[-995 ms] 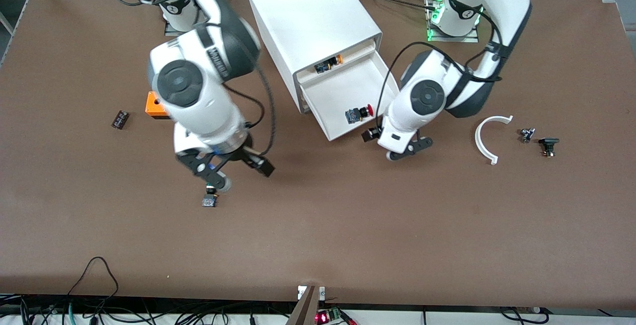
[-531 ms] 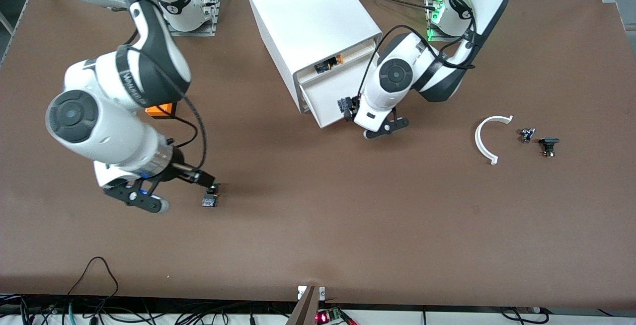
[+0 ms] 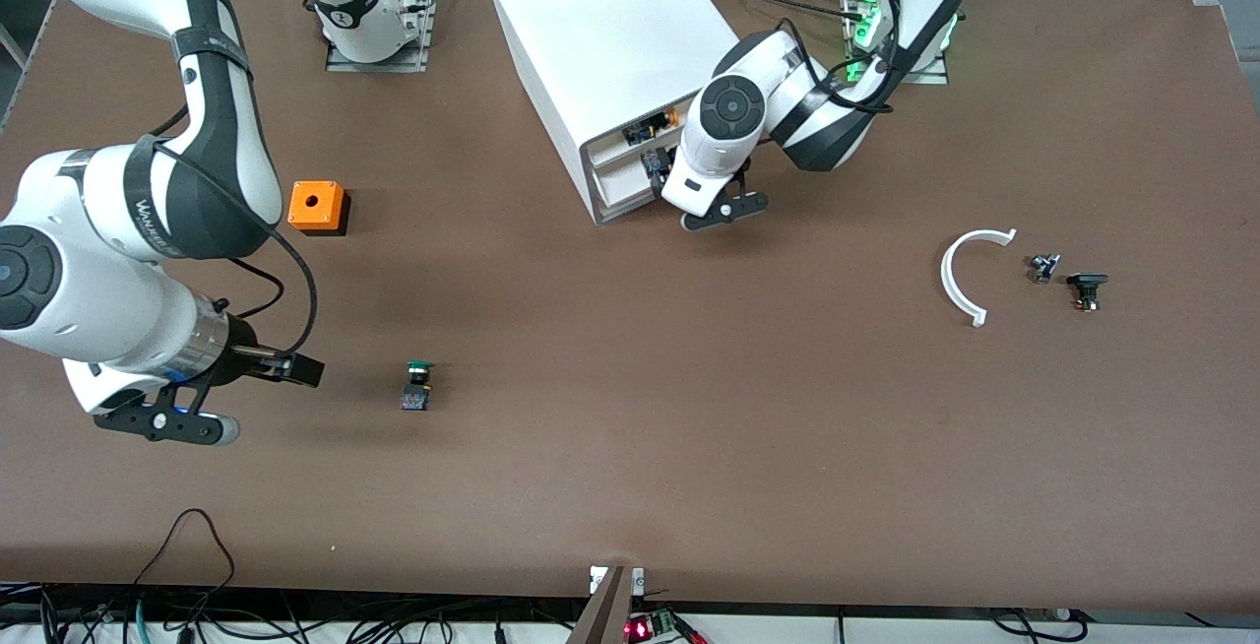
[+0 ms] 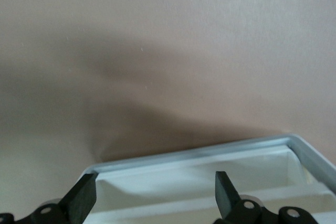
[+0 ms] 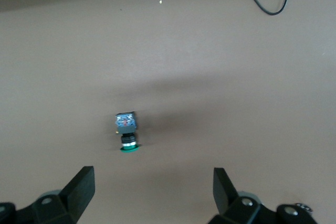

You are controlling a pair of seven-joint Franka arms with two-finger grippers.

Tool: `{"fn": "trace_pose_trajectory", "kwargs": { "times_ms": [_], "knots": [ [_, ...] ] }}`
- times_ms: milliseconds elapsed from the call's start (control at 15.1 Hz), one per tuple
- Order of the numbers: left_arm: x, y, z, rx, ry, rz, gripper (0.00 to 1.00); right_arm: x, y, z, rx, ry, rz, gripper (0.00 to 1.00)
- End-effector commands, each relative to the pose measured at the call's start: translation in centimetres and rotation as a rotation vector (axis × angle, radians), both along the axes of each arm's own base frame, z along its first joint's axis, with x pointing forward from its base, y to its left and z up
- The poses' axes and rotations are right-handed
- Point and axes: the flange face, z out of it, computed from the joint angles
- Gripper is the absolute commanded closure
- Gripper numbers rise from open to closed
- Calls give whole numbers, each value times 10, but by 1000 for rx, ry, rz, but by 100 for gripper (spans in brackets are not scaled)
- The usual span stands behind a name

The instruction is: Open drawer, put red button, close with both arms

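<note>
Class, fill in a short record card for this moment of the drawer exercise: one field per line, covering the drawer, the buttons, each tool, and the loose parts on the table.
drawer: nearly shut, second tier of the cabinet
red button: partly visible in the drawer
green button: lying on the table, nearer the camera than the orange box
left tool: open, at the drawer front
right tool: open, empty, over the table at the right arm's end, beside the green button
loose parts: white arc and two small dark parts toward the left arm's end
</note>
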Motion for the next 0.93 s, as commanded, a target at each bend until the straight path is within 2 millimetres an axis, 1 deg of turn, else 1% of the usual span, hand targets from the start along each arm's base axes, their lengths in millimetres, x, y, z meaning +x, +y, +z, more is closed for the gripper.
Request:
{"fn": "trace_pose_trajectory", "kwargs": {
  "times_ms": [0,66,133,265,332,398,531,730,796,863],
  "knots": [
    [-15,-3,4,26,-28,6,0,-21,-17,18,7,-7,25,0],
    [-22,-9,4,25,-24,3,0,-31,-21,22,12,-11,25,0],
    [-27,-14,5,23,-21,5,0,-43,-30,30,19,-22,22,0],
    [-33,-19,7,24,-20,9,0,-66,-42,40,30,-44,17,0],
    [-38,-23,6,22,-14,2,0,-75,-50,41,35,-48,27,0],
    [-38,-23,6,25,-14,12,0,-82,-54,44,37,-46,30,0],
    [-39,-24,10,28,-15,9,0,-96,-57,57,46,-39,28,0],
    [-23,-15,18,20,-35,10,0,-110,-61,77,57,-59,14,0],
    [-13,-10,26,21,-67,3,0,-116,-61,83,60,-63,12,0],
    [-2,-4,38,30,-114,-13,0,-123,-63,89,63,-60,11,0]
  ]
}}
